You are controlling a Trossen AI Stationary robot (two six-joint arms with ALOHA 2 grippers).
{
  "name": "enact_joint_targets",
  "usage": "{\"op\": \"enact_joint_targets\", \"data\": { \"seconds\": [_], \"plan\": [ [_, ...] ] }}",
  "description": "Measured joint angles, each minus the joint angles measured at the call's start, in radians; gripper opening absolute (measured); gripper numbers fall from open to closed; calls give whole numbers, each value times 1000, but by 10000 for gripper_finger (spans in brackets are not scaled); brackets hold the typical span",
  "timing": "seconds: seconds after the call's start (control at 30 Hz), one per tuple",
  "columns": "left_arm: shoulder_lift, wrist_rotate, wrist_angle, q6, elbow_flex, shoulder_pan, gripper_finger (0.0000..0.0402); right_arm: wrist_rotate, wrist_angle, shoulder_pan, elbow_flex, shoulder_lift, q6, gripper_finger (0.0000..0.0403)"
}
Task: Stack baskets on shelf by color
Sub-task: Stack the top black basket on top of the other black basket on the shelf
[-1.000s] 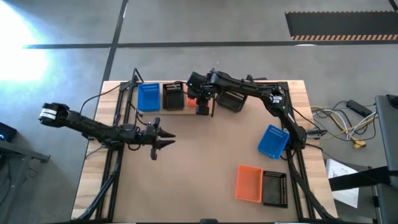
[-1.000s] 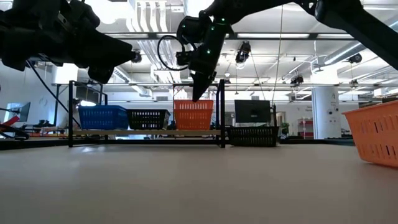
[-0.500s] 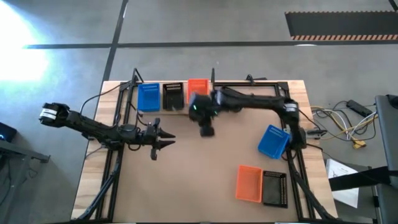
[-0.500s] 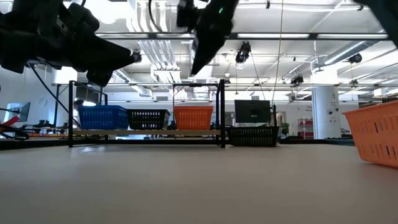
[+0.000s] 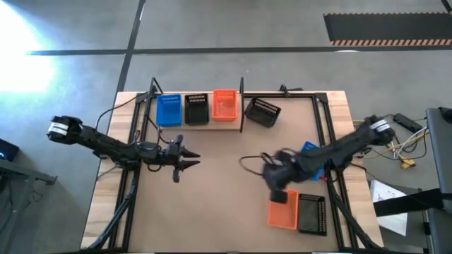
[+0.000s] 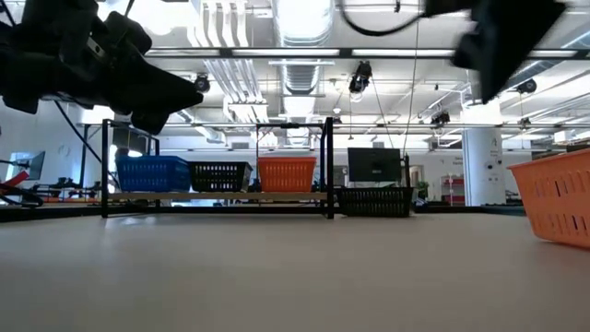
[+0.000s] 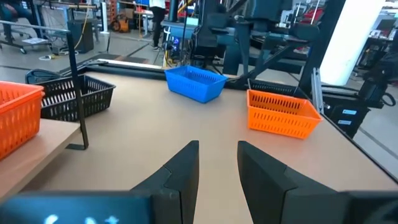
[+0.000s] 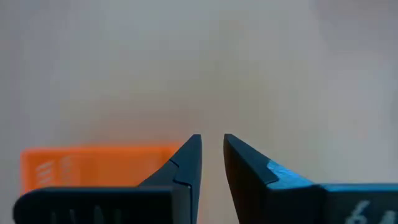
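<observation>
Right gripper (image 5: 277, 185) hangs above the tabletop (image 5: 219, 190) just at the far edge of an orange basket (image 5: 282, 209) lying near the front right — its two fingers (image 8: 186, 158) stand a narrow gap apart with nothing between them, bare table showing in the gap. Beside that orange basket, touching it on the right, lies a black basket (image 5: 311, 214); a blue basket (image 5: 309, 161) sits farther back, partly covered by the right arm. On the shelf (image 5: 185, 125) at the back stand three baskets in a row — a blue one (image 5: 169, 110), a black one (image 5: 196, 109) and an orange one (image 5: 224, 104). Another black basket (image 5: 262, 111) rests tilted just right of the shelf's upright. Left gripper (image 5: 188, 159) waits over the table's left side, fingers spread and empty.
</observation>
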Motion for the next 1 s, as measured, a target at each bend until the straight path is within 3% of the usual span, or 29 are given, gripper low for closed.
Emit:
{"op": "enact_joint_targets", "data": {
  "seconds": [0.27,0.63,0.7,0.83,1.0],
  "plan": [
    [129,0,122,9,21,0,93,21,0,139,-256,-209,483,54],
    [297,8,144,28,125,1,93,77,6,166,-392,-318,603,54],
    [324,11,143,33,159,1,93,168,4,178,-398,-305,575,54],
    [377,12,120,93,246,1,93,467,28,188,-417,-250,461,54],
    [408,26,-44,164,386,1,93,701,48,82,-419,-204,245,57]
  ]
}}
